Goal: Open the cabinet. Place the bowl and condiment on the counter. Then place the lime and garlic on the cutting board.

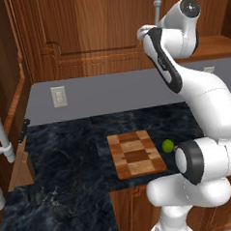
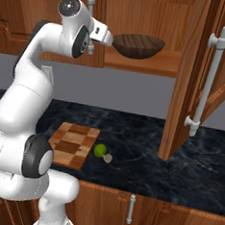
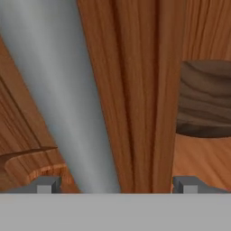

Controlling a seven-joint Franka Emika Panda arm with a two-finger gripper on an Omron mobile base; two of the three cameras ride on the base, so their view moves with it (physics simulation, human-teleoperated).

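The cabinet (image 2: pixel 142 20) hangs over the counter (image 2: pixel 146 136), reddish-brown with panelled doors; its right door (image 2: pixel 195 73) stands swung out, a long grey bar handle (image 2: pixel 208 79) on it. The left door (image 1: pixel 83 27) is shut. Inside on the shelf sits the bowl (image 2: pixel 138 44), wide, shallow, dark brown. Below, the checkered board (image 2: pixel 72 144) lies on the black marbled counter. Just beside its right edge sits the bright green lime (image 2: pixel 100 150), and the tiny beige garlic (image 2: pixel 108 158) touches the lime. The gripper (image 3: pixel 117 182) is up at the left door's handle (image 3: pixel 58 90), fingers (image 3: pixel 45 184) wide apart, straddling the bar.
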